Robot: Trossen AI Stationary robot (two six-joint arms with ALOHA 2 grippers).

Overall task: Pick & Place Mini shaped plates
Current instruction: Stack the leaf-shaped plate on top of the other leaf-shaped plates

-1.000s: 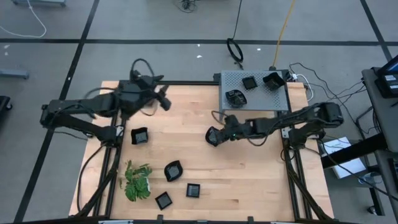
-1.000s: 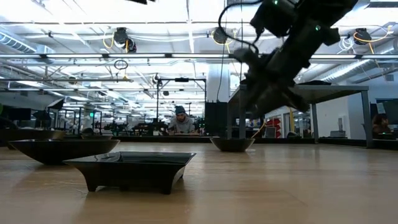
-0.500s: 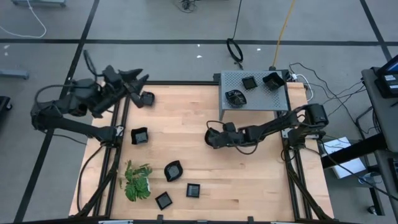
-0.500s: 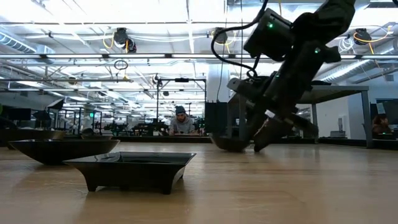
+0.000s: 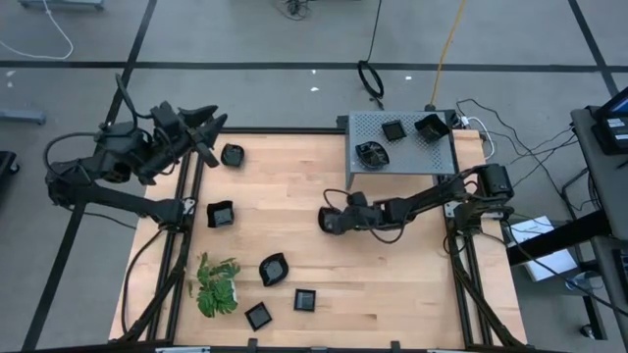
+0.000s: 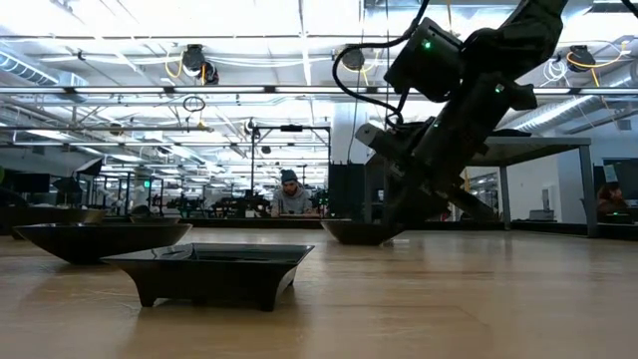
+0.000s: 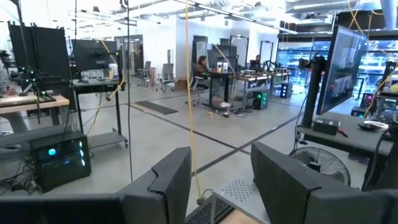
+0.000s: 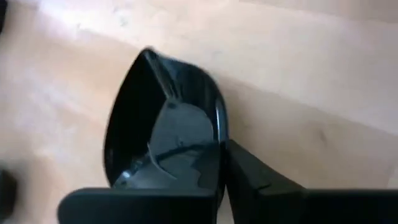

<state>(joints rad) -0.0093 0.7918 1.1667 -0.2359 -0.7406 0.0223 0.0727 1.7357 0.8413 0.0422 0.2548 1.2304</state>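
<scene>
1. Nearest the front edge of the wooden table [image 5: 392, 284] lie two small square black plates [image 5: 305, 300], one [image 5: 258, 316] beside a green leafy plant [image 5: 217, 285]. A rounder dish [image 5: 273, 268] sits just behind them. They wait untouched, we judge, for later picks.

2. Farther back on our left side, another square plate [image 5: 221, 214] rests flat near the table's edge.

3. At mid-table our right gripper [image 5: 329, 220] is down at the surface. Its fingers [image 8: 249, 177] are pinched together on the rim of a glossy leaf-shaped plate [image 8: 165, 134], one finger inside the bowl and one outside. We think the rim is gripped because the dish is too shallow and wide to hold across.

4. That plate rests on the wood, not yet lifted.

5. Farther back on our right stands a grey perforated tray [image 5: 432, 157] holding three plates [image 5: 393, 129]. It appears to be where plates are delivered.

6. At the far left corner lies one more plate [image 5: 233, 155]. Our left gripper [image 5: 208, 125] hovers near it, fingers [image 7: 283, 180] apart and holding nothing, pointed out at the room.
</scene>
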